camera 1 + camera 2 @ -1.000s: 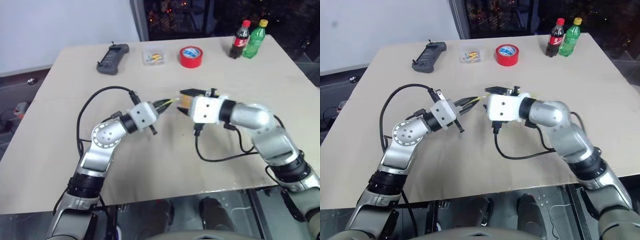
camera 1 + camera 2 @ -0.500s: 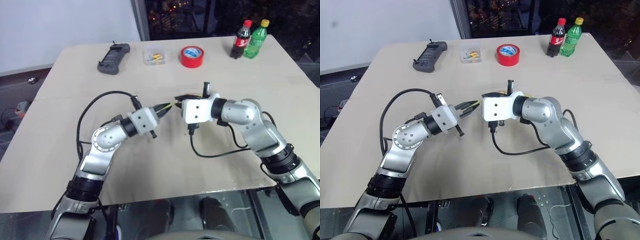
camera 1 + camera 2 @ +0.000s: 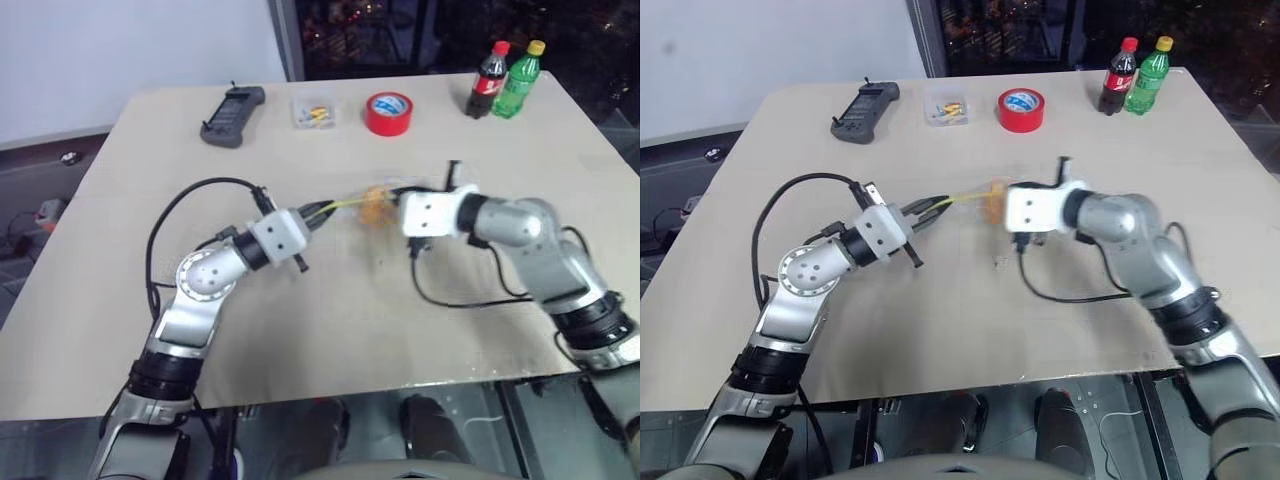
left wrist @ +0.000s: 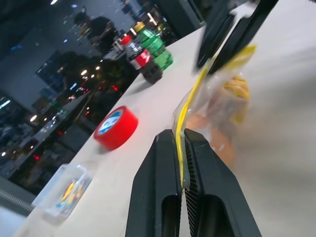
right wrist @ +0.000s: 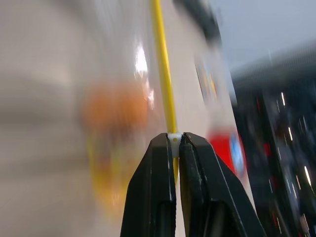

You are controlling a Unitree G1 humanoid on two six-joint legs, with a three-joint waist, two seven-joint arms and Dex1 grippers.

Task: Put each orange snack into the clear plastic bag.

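Clear plastic bag (image 3: 372, 207): flat, crinkly, transparent, with a yellow seal strip (image 4: 190, 106) along its upper edge. Held above the middle of the table, stretched between the two grippers, hanging below the strip.

Orange snacks (image 4: 217, 111): orange-brown shapes seen through the bag's film, below the seal strip. How many are inside cannot be told; the outlines are blurred.

Left gripper (image 4: 180, 148): two black fingers pressed together on the yellow strip at the bag's left end. Reaches in from the left, roughly level.

Right gripper (image 5: 174, 143): two black fingers pinched tight on the yellow strip, with a small white bit between the tips. In the head views it sits at the bag's right end, just beside the orange shapes.

Table (image 3: 300, 330): pale beige top, bearing everything below.

Red tape roll (image 3: 386, 113): lying flat, blue-and-white label in its core, at the far side of the table, well apart from the bag.

Small clear box of colourful bits (image 3: 312, 112): just left of the tape roll.

Dark grey handheld controller (image 3: 232, 103): flat on the table, left of the clear box.

Dark cola bottle with red cap and label (image 3: 485, 80): upright near the far right corner.

Green plastic bottle with yellow cap (image 3: 520, 78): upright, touching or just beside the cola bottle on its right.
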